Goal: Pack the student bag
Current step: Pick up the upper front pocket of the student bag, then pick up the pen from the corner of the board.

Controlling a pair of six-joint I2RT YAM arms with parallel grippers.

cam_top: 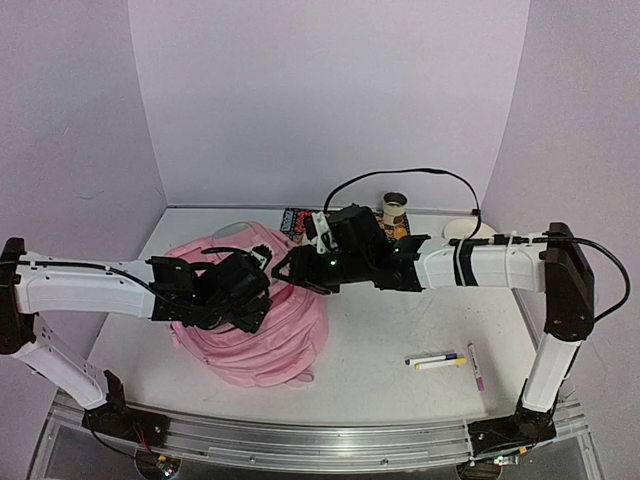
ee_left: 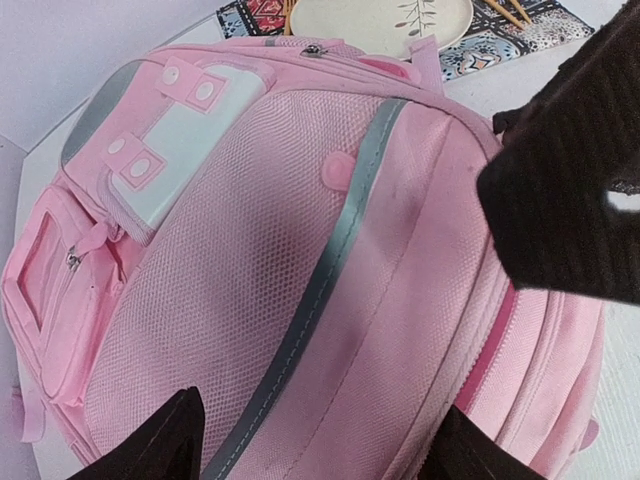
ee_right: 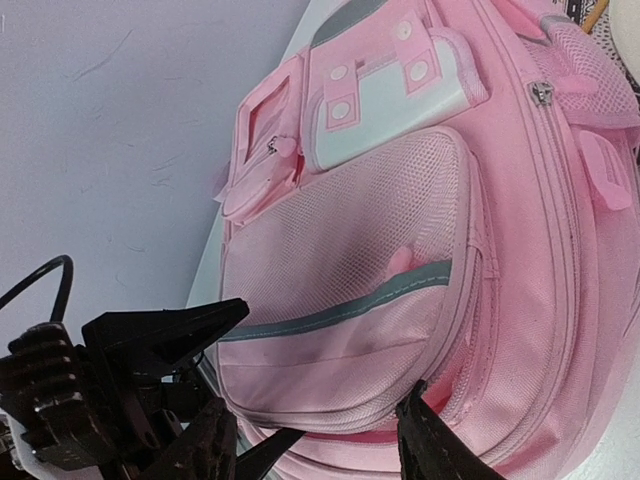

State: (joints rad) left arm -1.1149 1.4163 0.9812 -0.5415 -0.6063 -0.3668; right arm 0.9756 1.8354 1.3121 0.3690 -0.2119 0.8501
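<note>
Student bag [cam_top: 265, 330] lies left of centre in the top view, zips apparently closed, so I'd call this the opening step. Left gripper [ee_left: 318, 425] hovers over it, released. Right gripper [ee_right: 318, 410] straddles its edge, can't tell if it's clamped. Next up: catching a zipper pull [ee_right: 541, 93] precisely.

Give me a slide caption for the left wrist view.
Left gripper, jaws open, poised over the pink student bag; plate on patterned mat behind.

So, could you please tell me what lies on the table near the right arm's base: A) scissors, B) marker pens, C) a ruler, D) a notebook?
B: three marker pens lie on the table, right of the pink backpack.
</note>
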